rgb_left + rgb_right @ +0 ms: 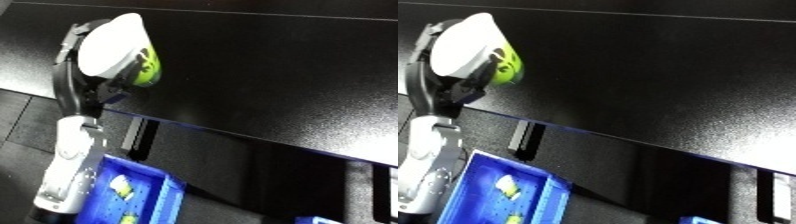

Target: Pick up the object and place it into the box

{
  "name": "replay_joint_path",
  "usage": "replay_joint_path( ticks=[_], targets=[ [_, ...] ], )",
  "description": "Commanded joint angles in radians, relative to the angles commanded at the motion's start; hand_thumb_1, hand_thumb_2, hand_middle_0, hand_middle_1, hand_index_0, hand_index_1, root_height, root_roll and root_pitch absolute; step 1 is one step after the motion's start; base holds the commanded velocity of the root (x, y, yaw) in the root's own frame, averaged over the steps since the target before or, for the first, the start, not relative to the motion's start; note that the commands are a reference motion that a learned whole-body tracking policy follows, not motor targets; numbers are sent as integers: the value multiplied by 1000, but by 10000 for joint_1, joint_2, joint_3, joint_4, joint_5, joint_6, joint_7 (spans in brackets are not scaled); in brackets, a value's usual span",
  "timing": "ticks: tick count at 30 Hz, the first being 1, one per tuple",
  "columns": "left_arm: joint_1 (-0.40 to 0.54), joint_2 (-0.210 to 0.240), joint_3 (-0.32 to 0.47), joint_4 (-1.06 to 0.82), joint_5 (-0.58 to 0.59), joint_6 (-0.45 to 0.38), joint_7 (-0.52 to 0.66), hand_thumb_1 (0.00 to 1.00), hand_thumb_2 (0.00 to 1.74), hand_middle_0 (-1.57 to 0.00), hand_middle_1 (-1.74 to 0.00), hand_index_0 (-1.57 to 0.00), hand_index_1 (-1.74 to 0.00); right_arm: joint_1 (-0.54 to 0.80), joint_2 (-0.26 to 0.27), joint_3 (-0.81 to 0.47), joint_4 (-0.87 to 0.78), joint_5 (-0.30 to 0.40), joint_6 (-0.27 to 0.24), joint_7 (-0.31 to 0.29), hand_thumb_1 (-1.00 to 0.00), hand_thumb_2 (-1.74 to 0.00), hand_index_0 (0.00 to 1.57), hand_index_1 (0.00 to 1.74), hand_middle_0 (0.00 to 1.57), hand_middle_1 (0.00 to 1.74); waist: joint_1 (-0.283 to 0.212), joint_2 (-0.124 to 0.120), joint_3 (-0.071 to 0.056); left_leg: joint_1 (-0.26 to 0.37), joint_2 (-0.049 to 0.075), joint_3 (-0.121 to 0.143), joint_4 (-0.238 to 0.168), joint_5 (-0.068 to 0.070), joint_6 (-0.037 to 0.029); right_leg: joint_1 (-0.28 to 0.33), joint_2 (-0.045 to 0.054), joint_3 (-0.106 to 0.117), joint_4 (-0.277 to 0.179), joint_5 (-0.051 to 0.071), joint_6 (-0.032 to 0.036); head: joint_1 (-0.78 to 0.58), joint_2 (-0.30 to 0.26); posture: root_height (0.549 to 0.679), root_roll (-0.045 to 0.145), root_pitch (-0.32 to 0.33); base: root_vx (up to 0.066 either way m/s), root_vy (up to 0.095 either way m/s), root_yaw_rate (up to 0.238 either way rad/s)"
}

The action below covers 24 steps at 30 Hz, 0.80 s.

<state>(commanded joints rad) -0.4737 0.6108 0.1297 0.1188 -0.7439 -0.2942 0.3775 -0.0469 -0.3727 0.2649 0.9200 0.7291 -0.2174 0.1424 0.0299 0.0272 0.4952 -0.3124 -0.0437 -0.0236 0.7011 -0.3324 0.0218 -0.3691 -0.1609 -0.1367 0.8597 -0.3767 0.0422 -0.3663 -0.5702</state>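
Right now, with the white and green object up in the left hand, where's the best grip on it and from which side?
Keep the grip it has: the left hand wraps the white and green object across its narrower lower body, coming from the view's left, with fingers curled over the front. The wider white top sticks out free. The blue bin sits below the table edge.

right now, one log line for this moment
left hand: shut on white-green object | object: lifted over table edge | bin: below, holds items | right hand: not in view
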Motion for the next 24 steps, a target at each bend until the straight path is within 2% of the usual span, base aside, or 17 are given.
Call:
replay_joint_path(
  ticks=[6, 12, 18, 24],
  targets=[
    [1264, 69, 1242, 1602, -446, -1341, 836, 850, 1479, -1334, -1479, -1334, -1479, 84, -102, -145, 92, 90, -85, 29, 0, 0, 0, 0, 0, 0, 135, 118, -36, 32, -54, -61, -98, 92, -76, 109, -35, -62, -9, -138, -102, -481, -169, 629, 60, -76, -33, 15, 61],
    [2112, 68, 1600, 3915, -597, -2231, 1231, 850, 1479, -1334, -1479, -1334, -1479, -61, -178, -110, 222, 154, 72, -45, 0, 0, 0, 0, 0, 0, 210, 153, -86, 109, -46, -88, -157, 159, -97, 283, -38, -115, -32, -272, -165, -1444, -940, 629, 63, -80, -30, 14, 34],
    [2389, 151, 1559, 6072, -1658, -2052, 1383, 850, 1479, -1334, -1479, -1334, -1479, -338, -212, -18, 690, 384, 89, 53, 0, 0, 0, 0, 0, 0, 253, 84, -184, 212, -4, -140, -260, 250, -107, 582, -13, -190, -167, -378, -215, -3289, -1647, 631, 63, -89, 0, 9, 46],
    [2253, 201, 1746, 7920, -2626, -1388, 1043, 850, 1479, -1334, -1479, -1334, -1479, -400, -146, 44, 863, 411, 161, 10, 0, 0, 0, 0, 0, 0, 207, -76, -232, 185, 10, -178, -230, 288, -22, 714, 42, -206, -174, -467, -229, -5006, -1732, 630, 59, -94, 11, 5, 55]
  ],
)
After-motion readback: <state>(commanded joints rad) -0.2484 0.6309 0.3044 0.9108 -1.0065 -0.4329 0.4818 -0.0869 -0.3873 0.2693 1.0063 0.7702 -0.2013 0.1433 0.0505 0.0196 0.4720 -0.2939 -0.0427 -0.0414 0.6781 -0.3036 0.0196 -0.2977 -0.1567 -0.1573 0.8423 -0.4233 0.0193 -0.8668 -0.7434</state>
